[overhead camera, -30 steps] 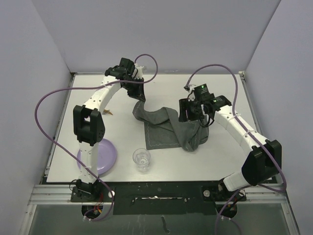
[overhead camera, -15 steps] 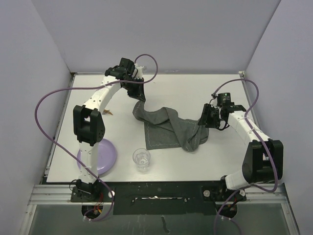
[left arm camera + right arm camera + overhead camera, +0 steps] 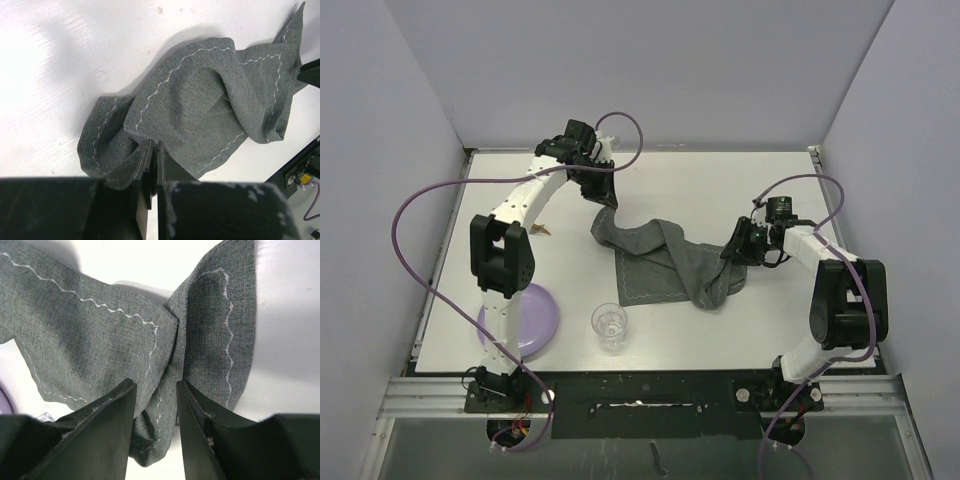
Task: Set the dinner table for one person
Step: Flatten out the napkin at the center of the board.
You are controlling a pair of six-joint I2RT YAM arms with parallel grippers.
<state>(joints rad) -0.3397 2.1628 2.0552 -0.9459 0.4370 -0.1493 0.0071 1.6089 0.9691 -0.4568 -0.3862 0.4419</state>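
Observation:
The white dinner table (image 3: pixel 720 185) carries a crumpled dark grey placemat (image 3: pixel 655 265) with white wavy stitching. My left gripper (image 3: pixel 606 203) is at the placemat's far left corner and is shut on the cloth (image 3: pixel 200 95), which is pinched between the tips of that gripper (image 3: pixel 155 146). My right gripper (image 3: pixel 734 250) sits low at the bunched right end. It is open, and its fingers (image 3: pixel 116 410) straddle a raised fold of the cloth (image 3: pixel 100 335) without pressing it. In the right wrist view the gripper (image 3: pixel 155 385) has fabric in its gap.
A purple plate (image 3: pixel 542 322) lies at the near left beside the left arm's base. A clear glass (image 3: pixel 610 326) stands in front of the placemat. A small brownish object (image 3: pixel 546 230) lies left of the cloth. A grey wall runs behind the table.
My right gripper swung out to the right, then came in low at the placemat's right end, and its jaws narrowed. The left gripper and its grip stayed put.

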